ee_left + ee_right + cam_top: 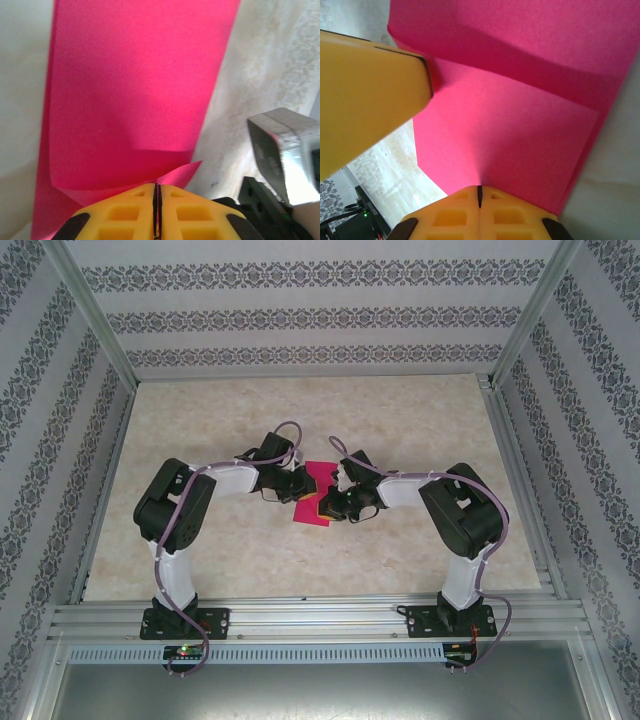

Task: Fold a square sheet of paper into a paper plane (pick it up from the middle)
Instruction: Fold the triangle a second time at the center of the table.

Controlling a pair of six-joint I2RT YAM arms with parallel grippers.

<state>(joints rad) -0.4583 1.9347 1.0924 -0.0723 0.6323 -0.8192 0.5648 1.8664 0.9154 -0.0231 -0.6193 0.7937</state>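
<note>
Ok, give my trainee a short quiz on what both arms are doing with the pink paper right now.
1. What colour are the fingers of the left gripper?
2. True or false: the right gripper stands wide open.
3. The square sheet of paper is: A) flat and untouched, B) pinched by the right gripper, C) crumpled into a ball.
Key: 1 yellow; 2 false; 3 B.

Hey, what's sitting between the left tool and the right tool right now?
The pink sheet of paper, partly folded, spans the gap between the left tool and the right tool; only the right one pinches it. The top view shows this best.
</note>
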